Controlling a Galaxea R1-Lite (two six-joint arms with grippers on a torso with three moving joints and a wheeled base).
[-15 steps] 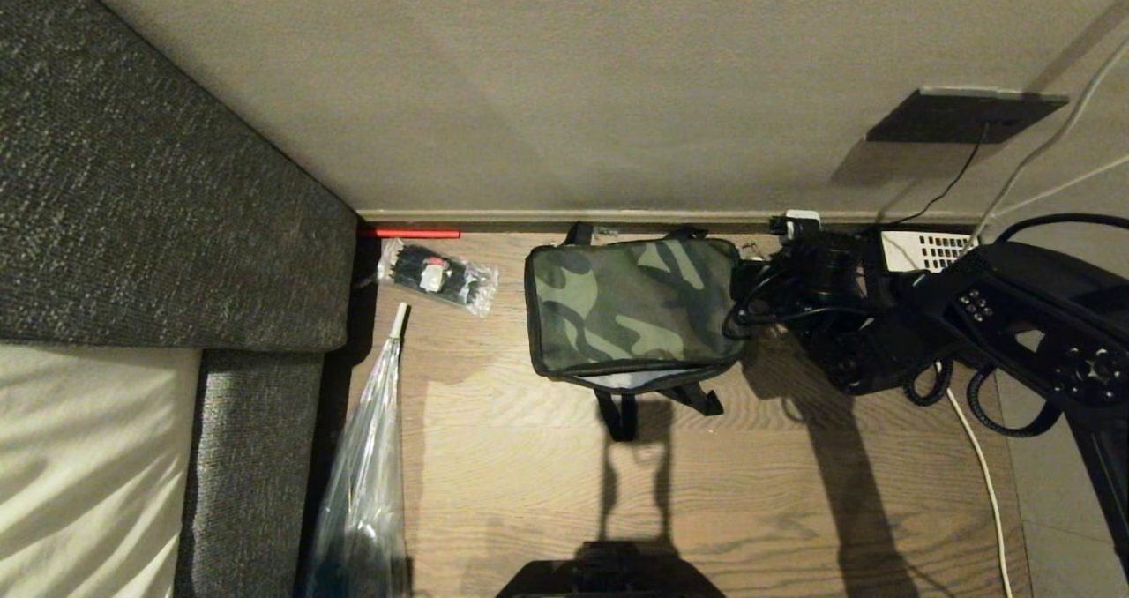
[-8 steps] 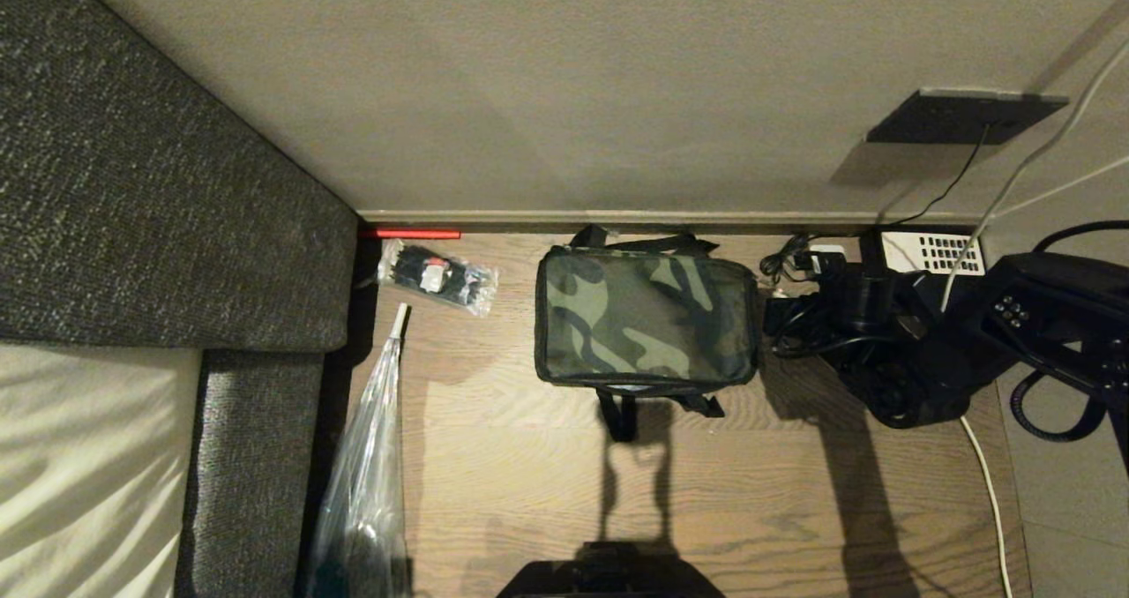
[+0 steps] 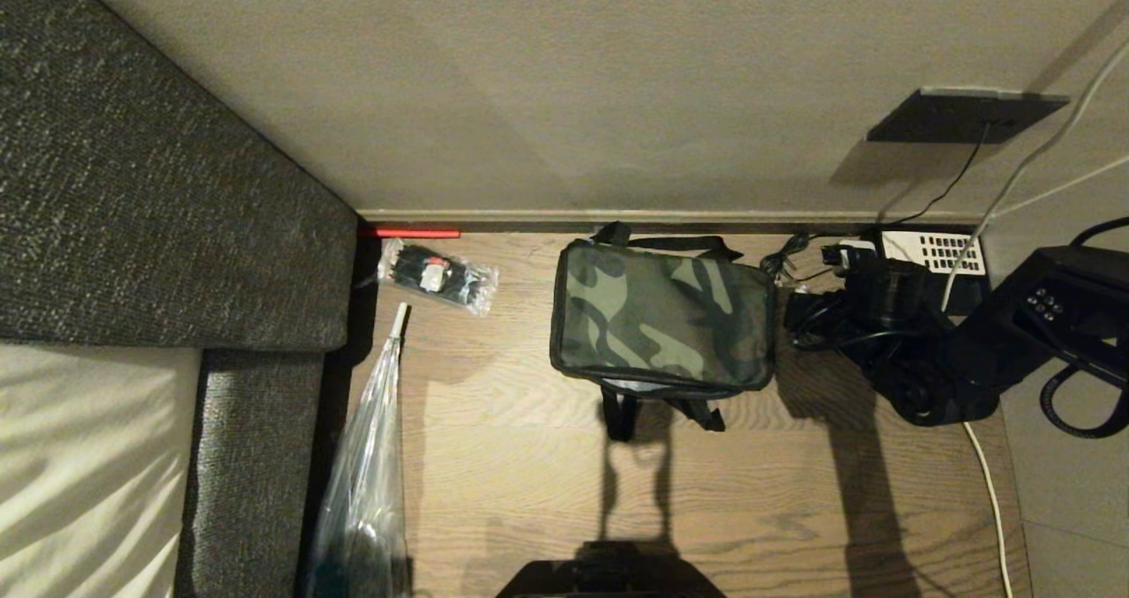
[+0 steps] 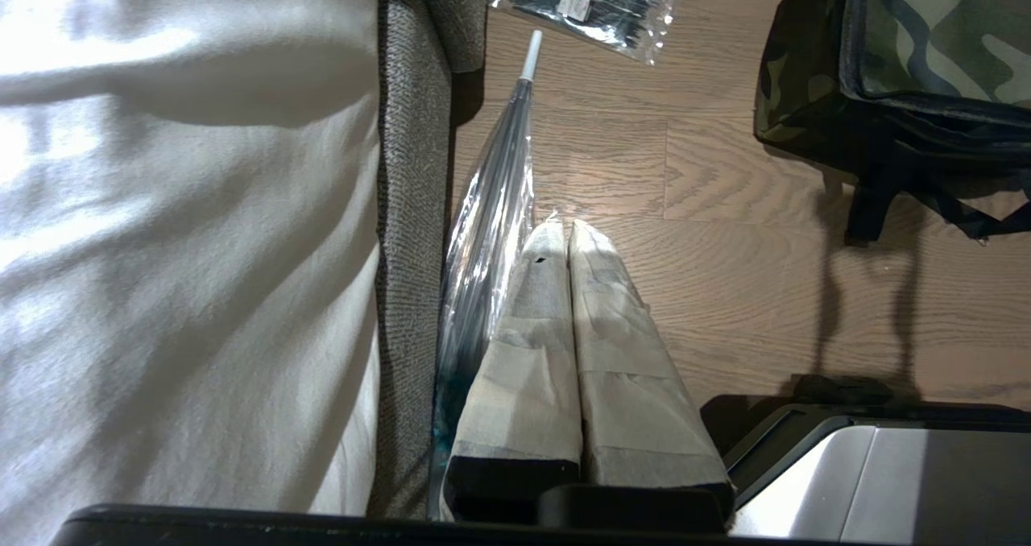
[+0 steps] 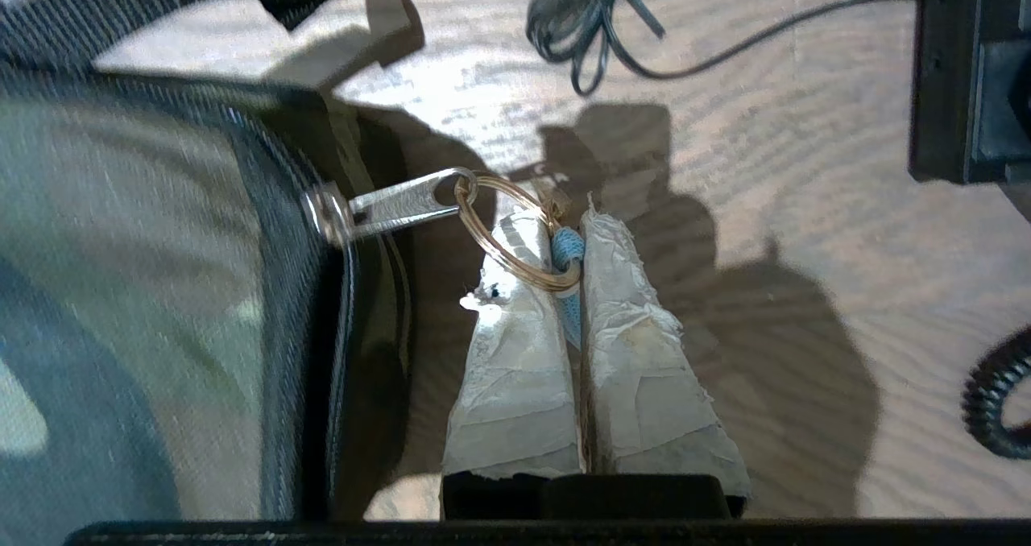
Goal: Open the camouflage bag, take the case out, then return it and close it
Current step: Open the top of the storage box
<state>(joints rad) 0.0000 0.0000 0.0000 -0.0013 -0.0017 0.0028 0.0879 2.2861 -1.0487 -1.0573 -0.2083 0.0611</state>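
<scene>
The camouflage bag sits on the wooden floor by the wall, now shifted toward the robot's right from a second ago, its lid lying flatter. The right hand, also further right, is clamped on the gold ring of the bag's zipper pull. The left hand, fingers pressed together, hangs beside the sofa.

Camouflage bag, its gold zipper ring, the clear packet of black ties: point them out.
Green-black camouflage fabric bag point(image 3: 663, 317): head view, centre of its top panel.
Thin gold metal zipper ring point(image 5: 493, 244): right wrist view, wire left of the fingers.
Clear plastic packet of black ties point(image 3: 438, 276): head view, its middle.
</scene>
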